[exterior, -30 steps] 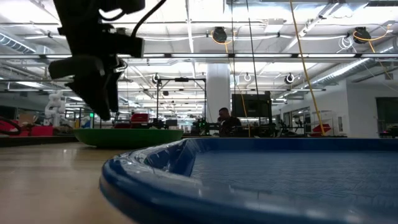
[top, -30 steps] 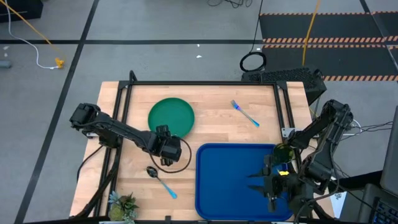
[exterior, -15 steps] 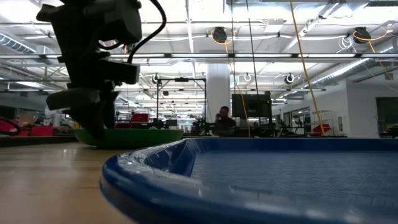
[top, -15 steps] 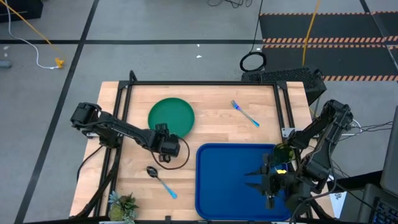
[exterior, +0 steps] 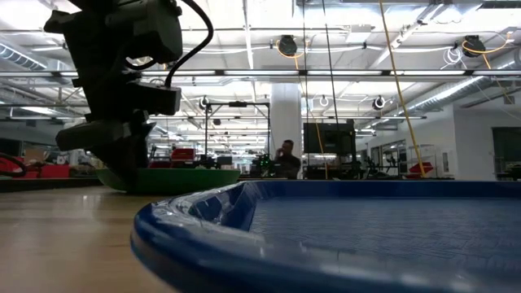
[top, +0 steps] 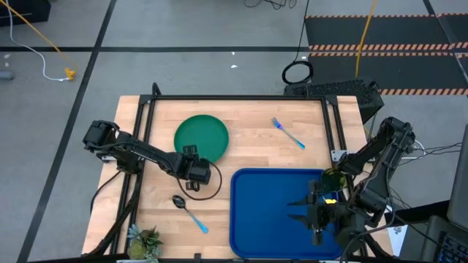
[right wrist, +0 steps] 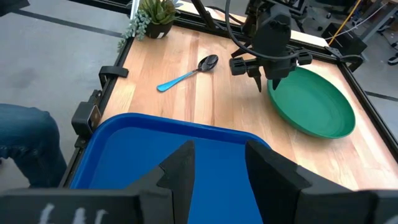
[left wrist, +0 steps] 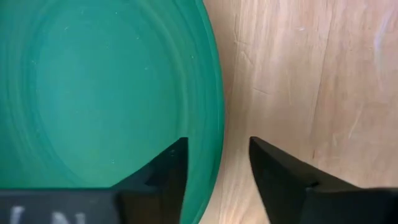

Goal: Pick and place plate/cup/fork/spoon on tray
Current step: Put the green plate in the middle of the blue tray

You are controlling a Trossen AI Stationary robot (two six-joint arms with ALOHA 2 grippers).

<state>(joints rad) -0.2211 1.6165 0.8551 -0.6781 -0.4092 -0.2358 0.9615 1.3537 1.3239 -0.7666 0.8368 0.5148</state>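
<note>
With the tray [top: 281,212] as the landmark, the spoon [top: 190,212] lay well to its left on bare wood, beside a small potted plant [top: 145,239] at the table's corner. Up and to the left of the tray sat the plate [top: 200,136], flat on the table and well apart from the tray. The left gripper [top: 194,169] stood at the plate's rim on the side toward the spoon; the left wrist view showed one finger [left wrist: 163,177] over the green surface and the other over the wood, straddling the rim [left wrist: 216,118] with the gap partly narrowed. Whether the rim was already pinched could not be told.

The plate looked light, stiff and smooth, probably slippery, so the raised rim was the sensible hold. Gripped at one edge it would likely hang tilted, and a shallow bite could slip.

Between plate and tray lay open wood, but the tray's raised rim [exterior: 163,236] would have to be cleared by lifting first. Beyond the tray, toward the table's far edge, the fork [top: 288,133] lay alone. At the tray's right edge stood the cup [top: 333,177], and the right gripper [top: 301,212] hovered over the tray's right part with its fingers apart, holding nothing, leaving the left half free for the plate.
</note>
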